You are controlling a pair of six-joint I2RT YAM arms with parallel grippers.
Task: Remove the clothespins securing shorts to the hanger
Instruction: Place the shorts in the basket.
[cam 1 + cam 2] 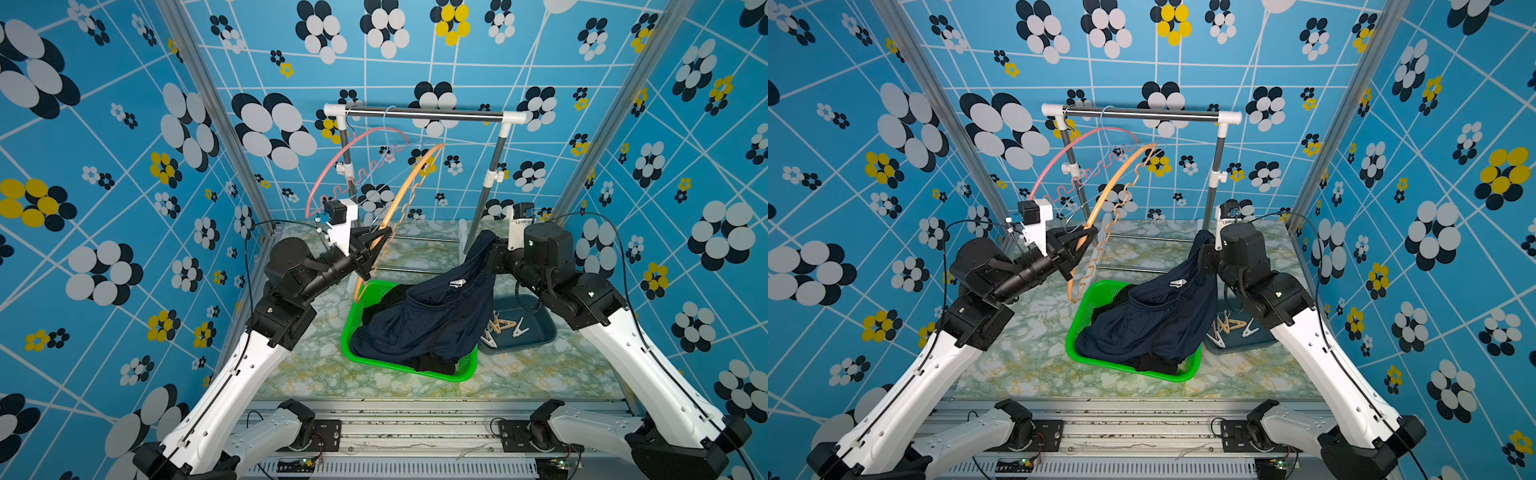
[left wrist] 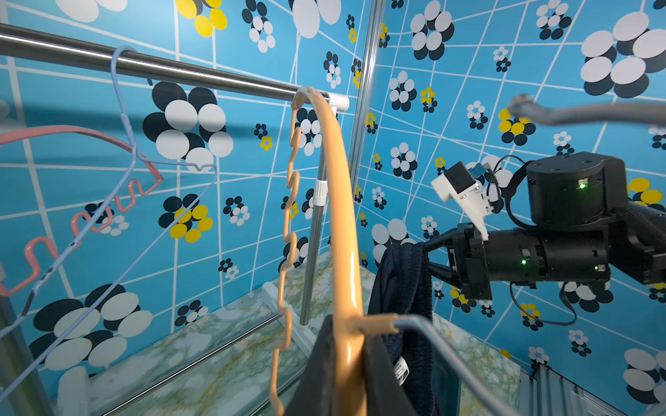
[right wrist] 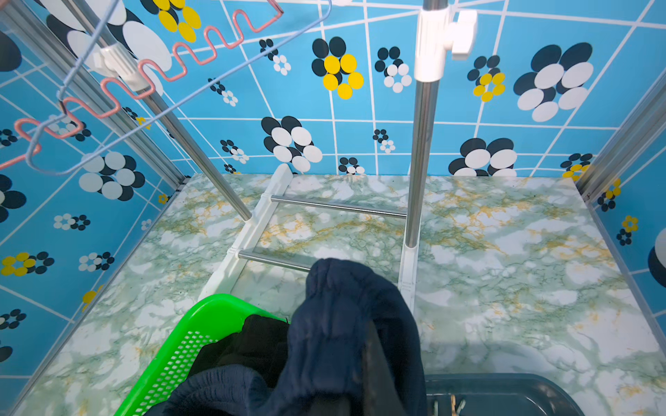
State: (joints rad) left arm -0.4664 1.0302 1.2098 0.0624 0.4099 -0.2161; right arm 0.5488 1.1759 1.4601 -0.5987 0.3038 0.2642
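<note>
- Holding the orange hanger [image 2: 342, 216] by its curved top bar, just beside the metal hook, the left end effector [image 1: 380, 239] is clamped tight on it, at the far left above the desk [image 1: 311, 374].
- The orange hanger is tilted. Its upper end points toward the rail [image 1: 424, 113] of the rack at the far side, and its lower end hangs just beside the far left corner of the green basket [image 1: 440, 376]. I cannot tell whether the upper end touches the rail.
- The right end effector [image 2: 429, 256] is closed on the elastic waistband of the navy shorts [image 1: 424, 320], above the far right corner of the basket.
- From this grip the navy shorts hang down into the green basket and cover most of it. Black shorts [image 1: 380, 305] lie under them in the basket.
- A small white label [image 1: 456, 283] sits inside the navy waistband. Its writing is too small to read in both top views and too blurred in the left wrist view.
- The clothespins [image 1: 505, 326], tan ones and white ones, lie in a heap in the dark blue tray [image 1: 538, 332], which stands on the desk just right of the basket. The navy shorts hide a part of the heap.
- A pink hanger [image 2: 57, 128] hangs below the left part of the rail.
</note>
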